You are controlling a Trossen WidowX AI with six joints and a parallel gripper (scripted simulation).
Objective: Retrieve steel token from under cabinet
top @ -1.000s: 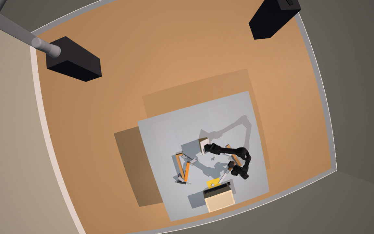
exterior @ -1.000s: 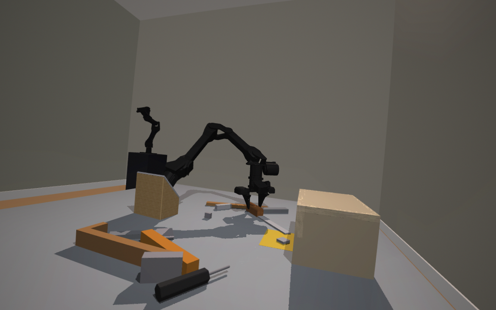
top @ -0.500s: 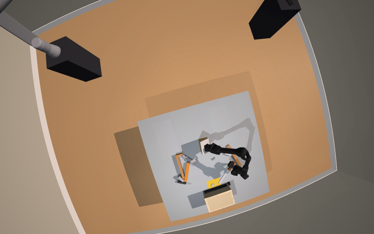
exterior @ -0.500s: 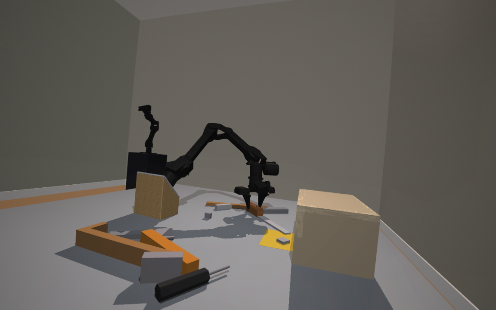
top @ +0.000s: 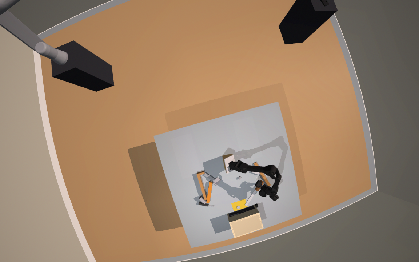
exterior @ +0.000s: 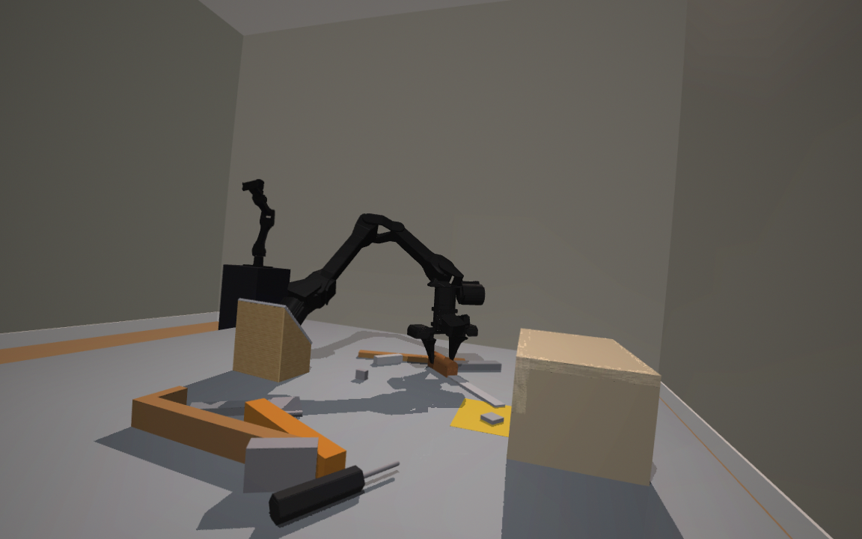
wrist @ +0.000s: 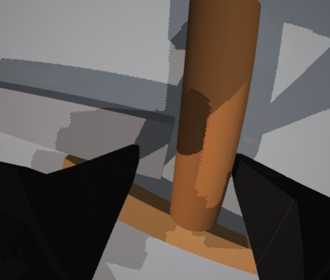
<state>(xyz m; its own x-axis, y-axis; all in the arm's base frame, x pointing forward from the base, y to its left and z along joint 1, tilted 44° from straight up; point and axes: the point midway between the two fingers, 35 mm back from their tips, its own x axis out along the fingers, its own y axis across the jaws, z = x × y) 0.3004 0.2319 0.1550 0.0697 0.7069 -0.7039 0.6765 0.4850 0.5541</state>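
Note:
The steel token [top: 238,207] [exterior: 491,418] lies flat on the yellow marked area [top: 242,202] [exterior: 463,418], in front of the cabinet [top: 246,224] [exterior: 581,415]. A tool with a round orange-brown handle [exterior: 445,364] [wrist: 215,117] and a thin grey blade [top: 249,198] [exterior: 480,391] lies on the table. Its blade tip is by the area's edge near the cabinet, with a gap to the token. My gripper [exterior: 441,361] [wrist: 186,157] is open, low over the handle, with one finger on each side. The right finger is close to the handle; whether it touches is unclear. The top view hides the fingertips.
An orange bar [top: 263,175] [wrist: 145,214] and a grey block [wrist: 25,105] lie beside the handle. A small grey cube [top: 239,177] [exterior: 361,374] and a wedge-shaped block [exterior: 257,341] stand farther back. An orange hooked piece [exterior: 186,415] and a black-handled screwdriver [exterior: 316,494] lie across the table.

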